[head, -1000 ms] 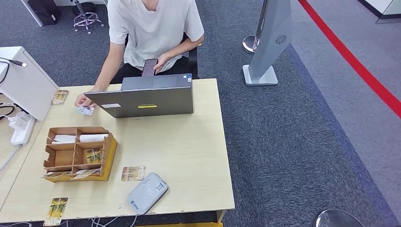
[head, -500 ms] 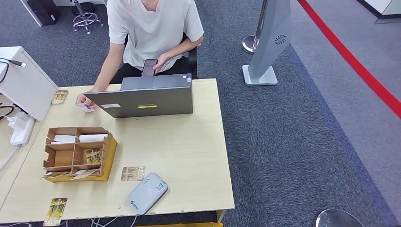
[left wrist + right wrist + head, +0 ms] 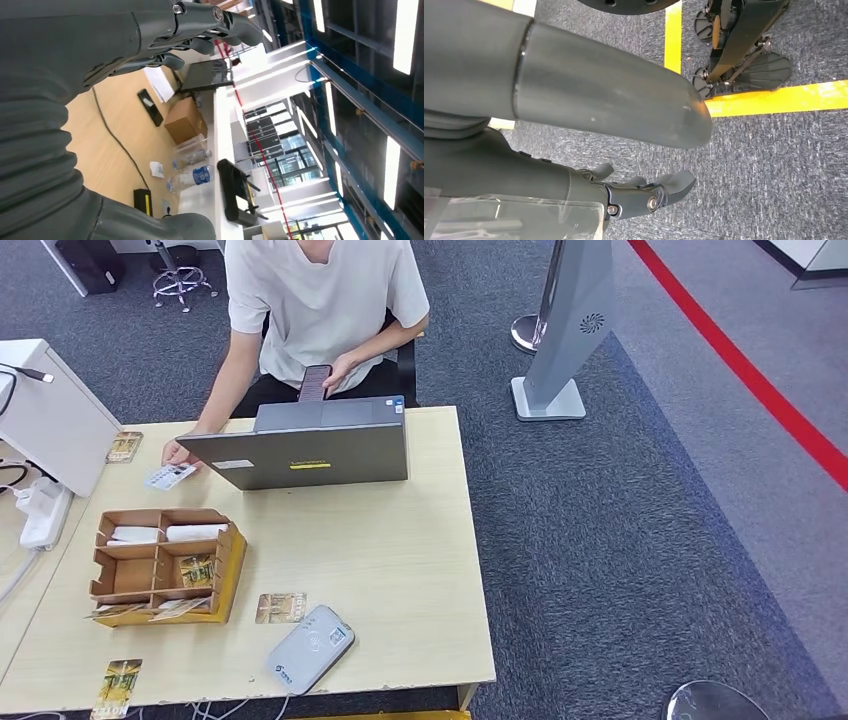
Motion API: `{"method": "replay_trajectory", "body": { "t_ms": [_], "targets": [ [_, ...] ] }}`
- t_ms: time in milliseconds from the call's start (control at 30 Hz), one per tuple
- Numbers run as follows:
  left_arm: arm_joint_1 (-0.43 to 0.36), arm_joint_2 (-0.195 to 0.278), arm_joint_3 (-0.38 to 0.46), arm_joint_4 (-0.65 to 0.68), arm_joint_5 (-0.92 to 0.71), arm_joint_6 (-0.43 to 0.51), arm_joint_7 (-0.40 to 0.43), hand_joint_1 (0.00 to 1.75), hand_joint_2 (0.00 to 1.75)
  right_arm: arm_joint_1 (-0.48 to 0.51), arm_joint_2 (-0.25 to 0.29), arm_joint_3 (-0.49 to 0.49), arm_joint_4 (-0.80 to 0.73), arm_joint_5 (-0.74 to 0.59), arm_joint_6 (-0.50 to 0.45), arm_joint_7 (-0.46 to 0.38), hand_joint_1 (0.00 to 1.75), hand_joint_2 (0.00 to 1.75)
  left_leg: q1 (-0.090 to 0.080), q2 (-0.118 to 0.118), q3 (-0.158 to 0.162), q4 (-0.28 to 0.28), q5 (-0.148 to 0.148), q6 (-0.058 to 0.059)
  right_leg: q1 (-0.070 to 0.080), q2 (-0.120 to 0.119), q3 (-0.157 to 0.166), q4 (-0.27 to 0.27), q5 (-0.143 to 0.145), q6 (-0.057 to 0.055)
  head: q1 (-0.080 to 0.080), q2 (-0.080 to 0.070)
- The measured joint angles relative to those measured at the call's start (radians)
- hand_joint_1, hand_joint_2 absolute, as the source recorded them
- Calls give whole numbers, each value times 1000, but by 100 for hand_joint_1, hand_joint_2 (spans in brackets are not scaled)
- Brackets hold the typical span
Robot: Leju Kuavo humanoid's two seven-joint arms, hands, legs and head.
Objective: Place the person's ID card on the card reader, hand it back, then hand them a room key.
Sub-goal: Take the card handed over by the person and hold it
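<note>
One table: table (image 3: 400, 570), pale wood, carries everything below.
Person: person (image 3: 320, 300) in a white shirt sits at the far edge, behind the laptop, a phone (image 3: 316, 382) in one hand.
Laptop: laptop (image 3: 310, 452), grey, open, its lid back faces the camera.
Organizer: cardboard organizer (image 3: 165, 565) with compartments stands left of centre; white items and a patterned card lie in it.
Card reader: card reader (image 3: 310, 648), grey, lies near the front edge, with a room key card (image 3: 281, 607) just beside it.
ID card: ID card (image 3: 168, 476), held by the person's other hand at the far left, beside the laptop.
Left hand: left hand (image 3: 165, 35) holds nothing, fingers loosely curved and apart.
Right hand: right hand (image 3: 634, 192) holds nothing, fingers slightly apart, above grey carpet.
</note>
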Motion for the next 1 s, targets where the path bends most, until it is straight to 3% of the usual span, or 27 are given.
{"method": "replay_trajectory", "body": {
  "t_ms": [1000],
  "targets": [
    [-259,197,-598,122,-912,138,166,0,175,-10,1,184,8,-96,9,6,0,0,0,1,0,1,0,0,0,1,-1,0,0,0,0,0]
  ]
}}
